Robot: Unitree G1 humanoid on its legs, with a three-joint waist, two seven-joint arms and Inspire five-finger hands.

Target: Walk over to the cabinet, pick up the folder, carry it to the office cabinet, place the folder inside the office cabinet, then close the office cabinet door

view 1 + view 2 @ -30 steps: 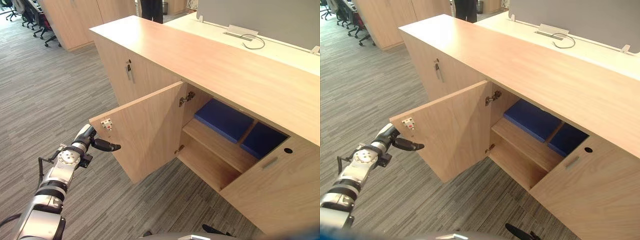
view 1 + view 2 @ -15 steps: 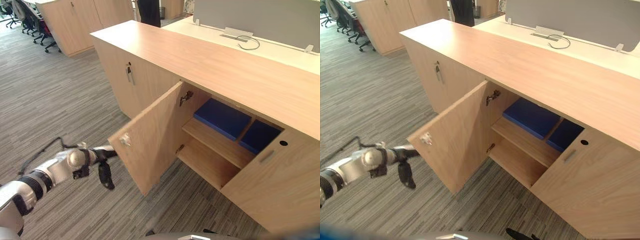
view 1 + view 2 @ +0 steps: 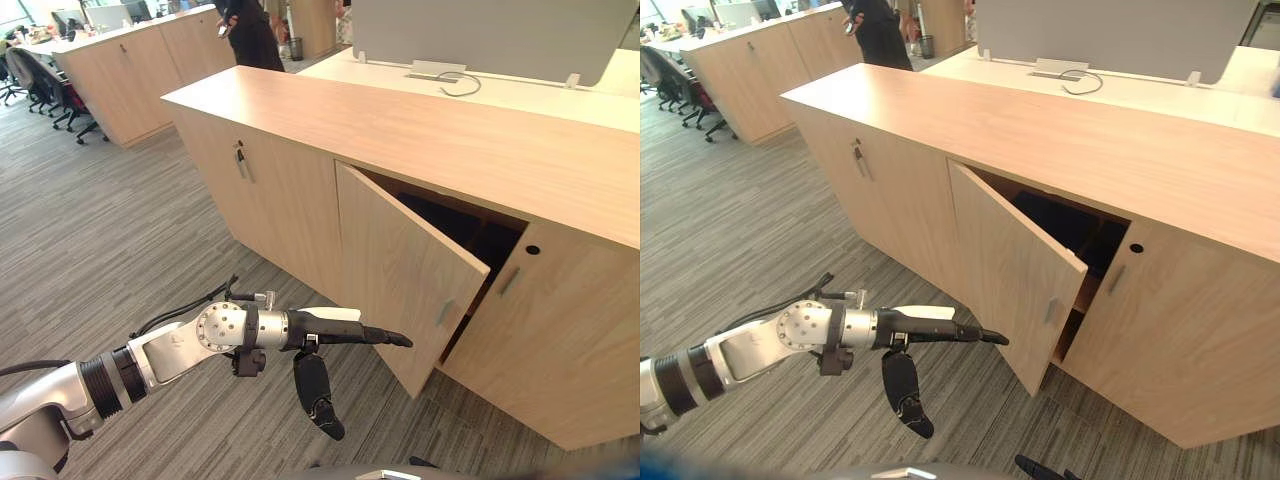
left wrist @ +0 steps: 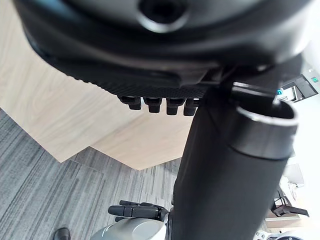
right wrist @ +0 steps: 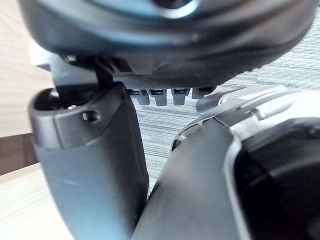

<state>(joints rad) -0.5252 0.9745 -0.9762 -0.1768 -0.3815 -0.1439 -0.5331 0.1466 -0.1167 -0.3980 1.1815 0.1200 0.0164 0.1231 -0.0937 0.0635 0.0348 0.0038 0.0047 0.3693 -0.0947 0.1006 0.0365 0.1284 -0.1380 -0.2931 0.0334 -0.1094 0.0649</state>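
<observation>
office cabinet (image 3: 470,130): runs from centre-left to the right edge
door (image 3: 400,265): centre, swung out in front of it
left hand (image 3: 335,332): lower centre, before the door
person (image 3: 248,30): top, behind the cabinet
worktop (image 3: 520,90): upper right, behind too

The left arm (image 3: 150,355) is seen extended in from the lower left of the frame, forearm held nearly level. The left hand (image 3: 325,330) is held open at lower centre, fingers (image 3: 375,337) stretched straight toward the right, thumb (image 3: 315,395) hung downward. The right hand (image 4: 137,211) is shown with fingers relaxed.
</observation>
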